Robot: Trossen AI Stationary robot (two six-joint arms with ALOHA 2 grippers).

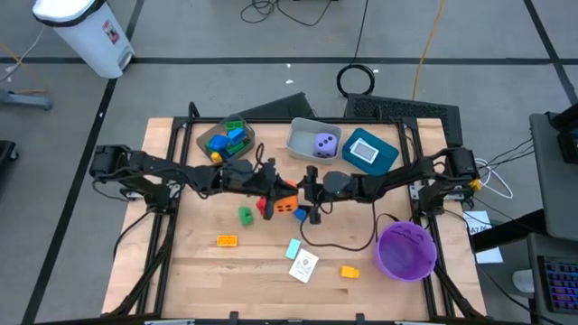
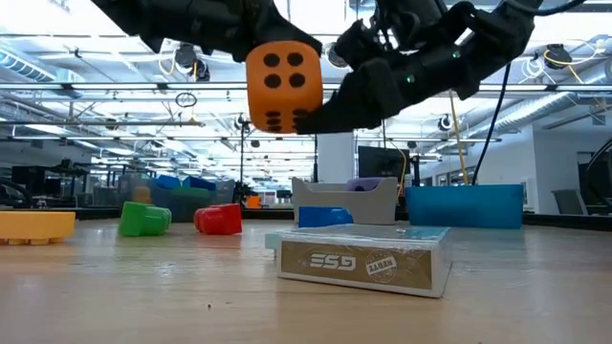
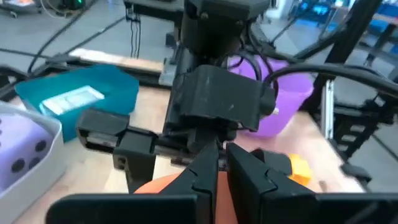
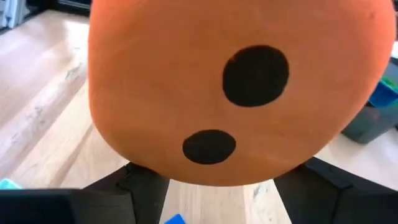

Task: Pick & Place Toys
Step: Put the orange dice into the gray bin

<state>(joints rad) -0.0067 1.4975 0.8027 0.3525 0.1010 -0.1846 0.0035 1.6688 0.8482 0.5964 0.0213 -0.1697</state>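
Orange die (image 2: 283, 86) held above counter (image 1: 271, 262) between right gripper's (image 1: 305, 206) fingers, pinching it; left gripper's (image 1: 269, 191) fingers nearly shut at its top.

Bright even overhead light, soft shadows, blurry wrist close-ups.
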